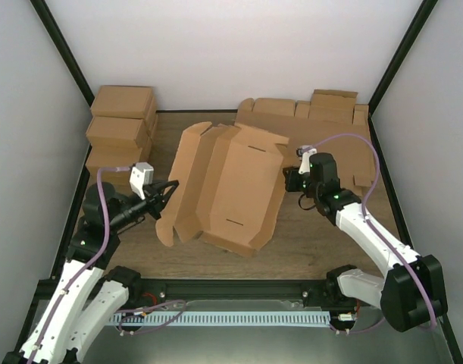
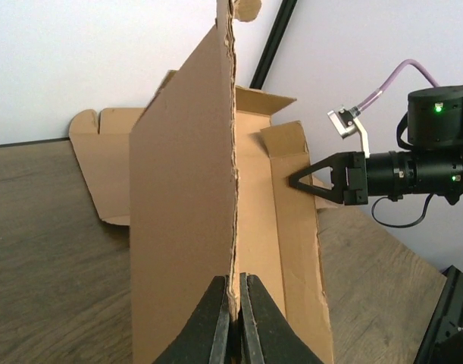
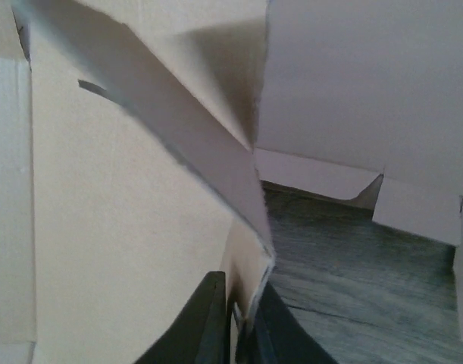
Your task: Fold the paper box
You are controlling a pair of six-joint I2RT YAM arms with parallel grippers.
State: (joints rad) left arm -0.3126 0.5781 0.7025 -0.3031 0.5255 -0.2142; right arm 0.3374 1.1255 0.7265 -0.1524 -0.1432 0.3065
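The paper box (image 1: 239, 186), a large brown die-cut sheet, lies mid-table with its left panel raised upright. My left gripper (image 1: 173, 186) is shut on that panel's near edge. In the left wrist view the cardboard edge (image 2: 182, 227) sits pinched between the left gripper's (image 2: 235, 284) black fingers. My right gripper (image 1: 286, 178) is at the box's right side flap. In the right wrist view, the right gripper's (image 3: 242, 315) fingers are shut on the lower corner of a flap of the box (image 3: 125, 227). The left wrist view shows the right gripper (image 2: 293, 182) with its tips drawn to a point at that flap.
Folded brown boxes (image 1: 121, 125) are stacked at the back left. A sheaf of flat cardboard blanks (image 1: 330, 114) lies at the back right, reaching toward the right arm. Bare wooden table (image 1: 314, 235) shows in front of the box. Black frame posts and white walls enclose the table.
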